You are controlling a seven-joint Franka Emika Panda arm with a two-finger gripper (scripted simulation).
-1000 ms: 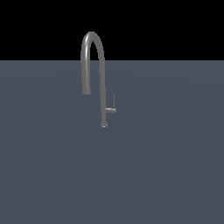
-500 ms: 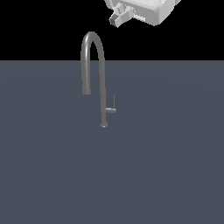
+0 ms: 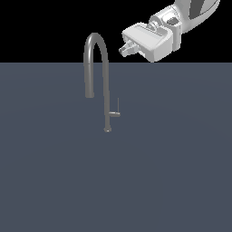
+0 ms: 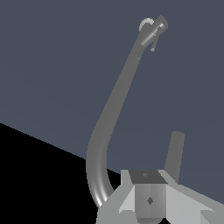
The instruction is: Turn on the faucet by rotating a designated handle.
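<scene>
The faucet [image 3: 107, 86] is a tall grey gooseneck on a small round base [image 3: 107, 130], and its spout end [image 3: 89, 93] hangs on the exterior view's left. The handle [image 3: 114, 114] is a short stub jutting from the low stem toward the exterior view's right, with a thin upright rod [image 3: 118, 104]. My gripper [image 3: 125, 49] hangs high, up and right of the arch, clear of the faucet. Its fingers look pressed together and empty. In the wrist view the faucet [image 4: 116, 100] runs away from the gripper [image 4: 148, 202] toward the handle [image 4: 154, 31].
A flat dark grey-blue surface [image 3: 172, 172] carries the faucet. The white arm [image 3: 190, 13] enters from the exterior view's upper right. Nothing else shows.
The arm has come into the exterior view from the upper right and moved down. The faucet and handle have not moved.
</scene>
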